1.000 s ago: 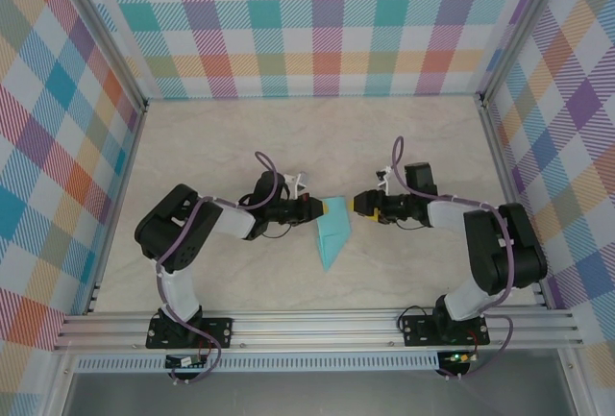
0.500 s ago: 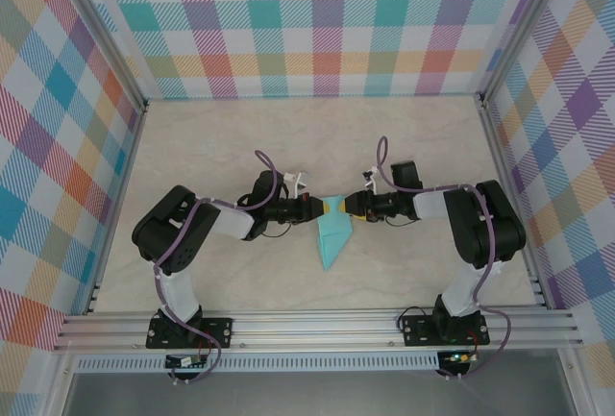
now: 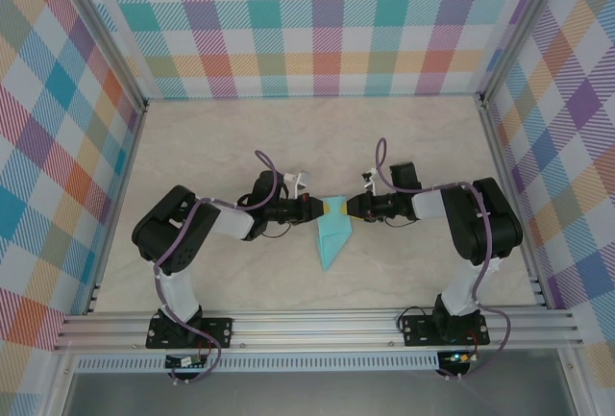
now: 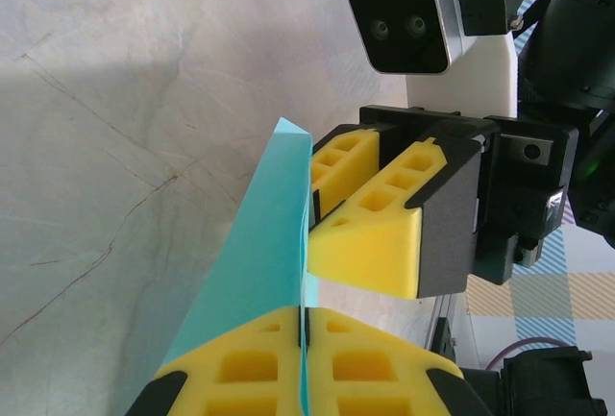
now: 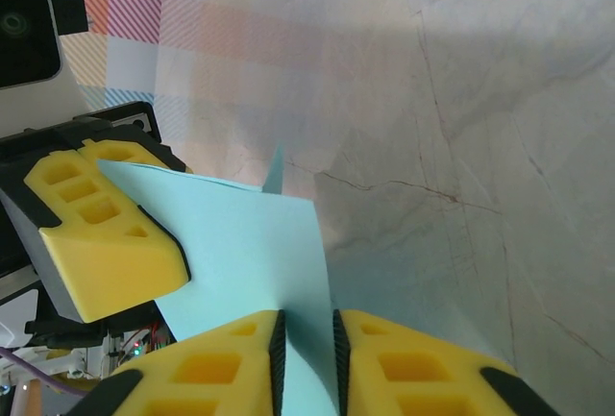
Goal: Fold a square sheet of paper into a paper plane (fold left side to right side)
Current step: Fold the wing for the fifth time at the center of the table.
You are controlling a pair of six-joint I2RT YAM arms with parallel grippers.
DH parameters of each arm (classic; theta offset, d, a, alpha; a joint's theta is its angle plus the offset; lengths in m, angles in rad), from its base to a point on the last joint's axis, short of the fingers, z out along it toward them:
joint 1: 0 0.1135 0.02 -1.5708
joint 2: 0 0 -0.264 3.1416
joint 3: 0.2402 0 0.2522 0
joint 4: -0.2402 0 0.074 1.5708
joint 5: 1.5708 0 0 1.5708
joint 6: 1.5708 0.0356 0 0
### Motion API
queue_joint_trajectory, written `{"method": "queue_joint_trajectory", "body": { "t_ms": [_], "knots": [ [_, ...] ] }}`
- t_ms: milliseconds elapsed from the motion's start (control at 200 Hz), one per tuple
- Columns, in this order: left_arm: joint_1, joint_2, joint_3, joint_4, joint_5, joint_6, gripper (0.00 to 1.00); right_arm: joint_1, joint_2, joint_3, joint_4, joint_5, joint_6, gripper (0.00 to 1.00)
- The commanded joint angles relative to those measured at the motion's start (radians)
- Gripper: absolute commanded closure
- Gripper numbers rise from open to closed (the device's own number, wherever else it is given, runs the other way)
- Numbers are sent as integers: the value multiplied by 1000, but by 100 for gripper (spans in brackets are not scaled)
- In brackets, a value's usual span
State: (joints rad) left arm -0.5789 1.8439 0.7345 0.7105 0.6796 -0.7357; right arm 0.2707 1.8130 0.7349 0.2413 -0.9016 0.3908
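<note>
The turquoise paper plane lies at the table's middle, its point toward the near edge and its wide back end raised between both grippers. My left gripper comes in from the left and is shut on the paper's back edge, pads pressed together. My right gripper faces it from the right. Its yellow fingers stand around the paper's back end. In the right wrist view the paper runs into a narrow gap between the right gripper's pads, which stand slightly apart.
Pale marble-pattern tabletop lies all around, fenced by checked walls and an aluminium frame rail at the near edge. Purple cables loop over both arms. The left wrist camera housing sits close opposite the right gripper.
The right arm has slid left until its fingers reach the paper's back end, and its jaws have narrowed round the paper. The left gripper has kept its hold without moving.
</note>
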Motion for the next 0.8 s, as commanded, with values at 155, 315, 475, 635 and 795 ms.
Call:
{"method": "queue_joint_trajectory", "body": {
  "t_ms": [155,315,475,635,795],
  "knots": [
    [16,-17,28,-128,-23,90,78,5,-41,0,-86,24,-66,94],
    [28,-104,36,-324,-105,191,56,8,-59,-1,-123,41,-64,96],
    [31,-250,14,-520,-265,263,41,25,-67,7,-158,71,-43,97],
    [-35,-447,-57,-638,-400,302,35,48,-80,13,-176,113,22,97],
    [-240,-599,-46,-812,-559,347,35,74,-109,27,-204,144,69,96]
  ]
}}
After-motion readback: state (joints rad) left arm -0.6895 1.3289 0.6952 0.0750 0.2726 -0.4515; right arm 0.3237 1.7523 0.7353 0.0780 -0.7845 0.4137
